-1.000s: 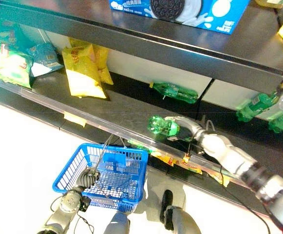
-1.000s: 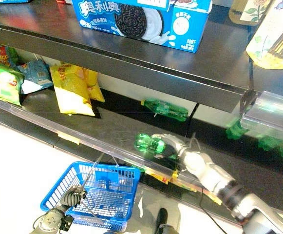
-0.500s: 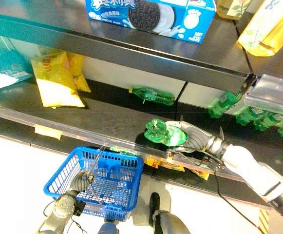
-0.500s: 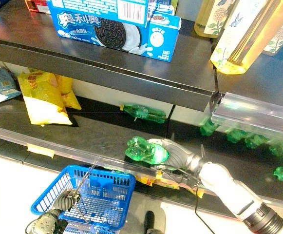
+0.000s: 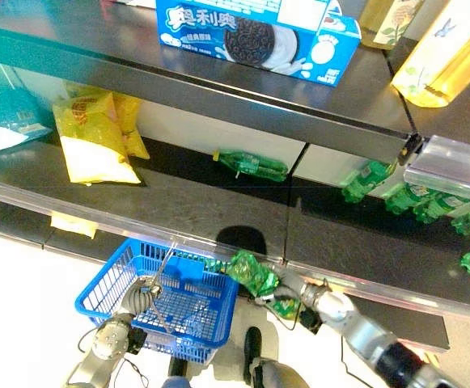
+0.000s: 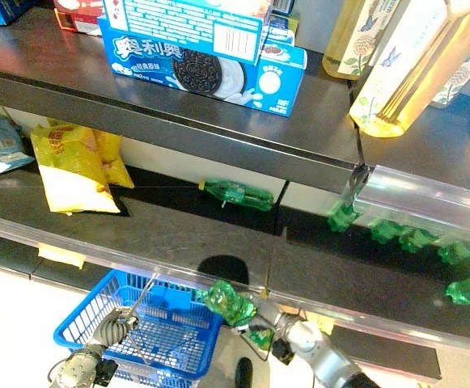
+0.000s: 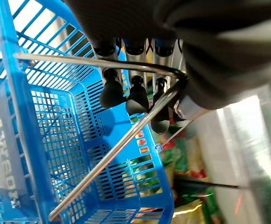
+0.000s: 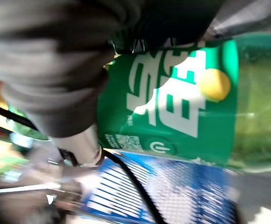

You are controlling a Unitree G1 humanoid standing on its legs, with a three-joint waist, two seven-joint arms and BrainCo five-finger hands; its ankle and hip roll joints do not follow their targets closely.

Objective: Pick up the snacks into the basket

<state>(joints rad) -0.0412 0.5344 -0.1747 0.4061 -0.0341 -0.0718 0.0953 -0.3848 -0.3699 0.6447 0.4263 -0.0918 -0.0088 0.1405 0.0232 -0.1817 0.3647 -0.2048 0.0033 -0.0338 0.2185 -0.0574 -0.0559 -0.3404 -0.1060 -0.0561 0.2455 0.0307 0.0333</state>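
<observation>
- Dark shelf (image 5: 218, 202): yellow bags (image 5: 97, 137), one lying bottle (image 5: 251, 164).
- Left hand (image 5: 141, 297) curled round basket (image 5: 105, 293) handle.
- Right hand (image 5: 287, 284) grips green bottle (image 5: 249, 271) at basket's rim.

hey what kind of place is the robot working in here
Most likely a shop aisle or a mock-up of one: dark shelves with clear price rails carry a blue cookie box, yellow snack bags and green bottles, and the left hand holds a blue shopping basket.

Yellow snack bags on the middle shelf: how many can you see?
2: the front yellow bag stands upright on the middle shelf; the second bag is tucked partly behind it. More may be hidden behind them.
</observation>
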